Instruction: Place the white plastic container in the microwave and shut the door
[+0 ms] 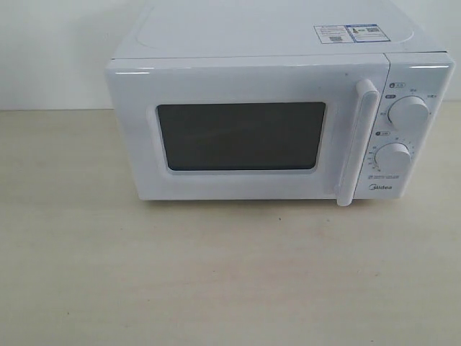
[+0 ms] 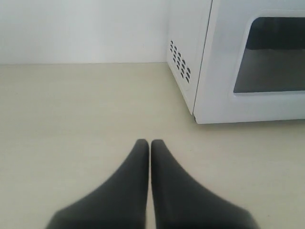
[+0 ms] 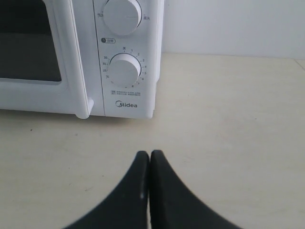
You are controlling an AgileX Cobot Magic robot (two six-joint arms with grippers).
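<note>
**White on beige**

The microwave (image 1: 238,32) is showing all white, door (image 1: 245,86) included, its window (image 1: 241,135) looking near-black. The stickers (image 1: 348,33) are flashing blue and green. The counter (image 1: 216,274) is reading pale beige, faintly grained. Both the left fingers (image 2: 128,191) and right fingers (image 3: 167,200) are looking black.

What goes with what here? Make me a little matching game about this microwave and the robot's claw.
Things:
1. door
2. handle
3. stickers
4. left gripper

Descriptions:
a. on top of the microwave
b. shut, with a dark window
c. black, fingers pressed together
d. upright white bar beside the knobs

Pairs: 1-b, 2-d, 3-a, 4-c
</note>
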